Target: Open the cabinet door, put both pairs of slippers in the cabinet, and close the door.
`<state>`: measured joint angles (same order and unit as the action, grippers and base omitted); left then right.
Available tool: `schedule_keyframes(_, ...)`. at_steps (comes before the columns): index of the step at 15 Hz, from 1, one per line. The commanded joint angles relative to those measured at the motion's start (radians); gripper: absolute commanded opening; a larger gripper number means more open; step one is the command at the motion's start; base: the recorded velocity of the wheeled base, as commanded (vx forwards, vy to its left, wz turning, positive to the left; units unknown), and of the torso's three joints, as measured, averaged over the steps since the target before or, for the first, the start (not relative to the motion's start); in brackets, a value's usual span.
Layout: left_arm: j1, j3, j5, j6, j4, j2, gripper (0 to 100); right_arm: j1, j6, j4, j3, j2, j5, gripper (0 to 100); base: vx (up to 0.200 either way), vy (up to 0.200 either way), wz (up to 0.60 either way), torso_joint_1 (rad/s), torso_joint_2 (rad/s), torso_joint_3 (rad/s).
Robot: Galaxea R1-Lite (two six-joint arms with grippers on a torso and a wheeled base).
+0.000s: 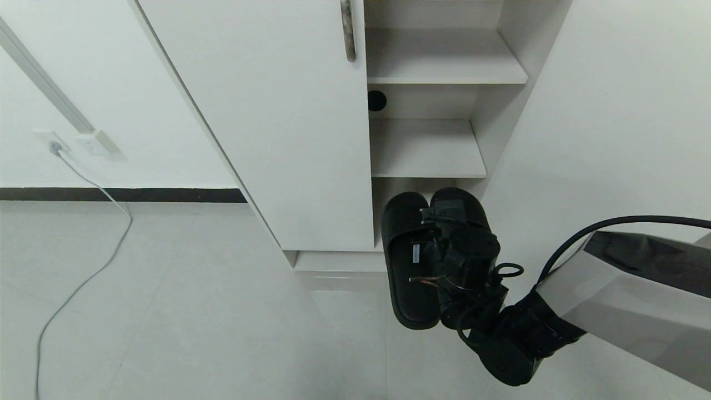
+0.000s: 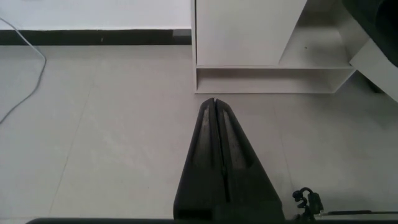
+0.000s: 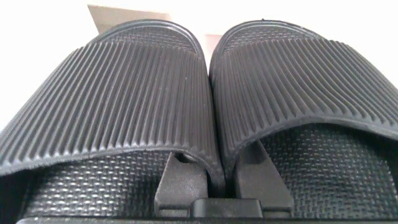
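A pair of black ribbed slippers (image 1: 408, 261) hangs side by side, toes toward the cabinet's lowest compartment (image 1: 400, 186). My right gripper (image 1: 439, 216) is shut on them. In the right wrist view its fingers (image 3: 180, 185) pinch the touching inner edges of the two slippers (image 3: 124, 93) under their straps. The white cabinet has its left door (image 1: 278, 111) shut, with a metal handle (image 1: 348, 30). Its right side stands open, showing bare shelves (image 1: 425, 147). My left gripper (image 2: 214, 106) is shut with nothing in it, low over the floor and pointing at the cabinet base (image 2: 267, 79).
The opened right door (image 1: 611, 111) stands as a wide white panel beside my right arm. A grey cable (image 1: 83, 278) runs across the tiled floor from a wall socket (image 1: 53, 145) at the left. A black skirting strip (image 1: 111, 194) lines the wall.
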<state>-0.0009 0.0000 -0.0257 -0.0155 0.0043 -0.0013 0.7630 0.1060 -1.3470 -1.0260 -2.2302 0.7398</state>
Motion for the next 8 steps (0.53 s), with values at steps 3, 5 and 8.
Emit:
schedule_keyframes(3, -0.001, 0.000, 0.000, 0.000, 0.000, 0.001, 0, 0.004, 0.001, -0.001, 0.009, 0.050, 0.000, 0, 0.000, 0.000, 0.00, 0.000, 0.00, 0.000)
schedule_keyframes(5, 0.001, 0.000, 0.000, 0.000, 0.000, 0.001, 0, 0.004, 0.001, 0.000, 0.009, 0.050, 0.001, 0, 0.000, 0.000, 0.00, 0.000, 0.00, 0.000)
schedule_keyframes(8, 0.001, 0.000, 0.000, 0.000, 0.000, 0.001, 0, 0.002, 0.001, 0.005, 0.007, 0.049, 0.001, 0, 0.067, 0.000, 0.00, 0.001, 0.00, 0.001)
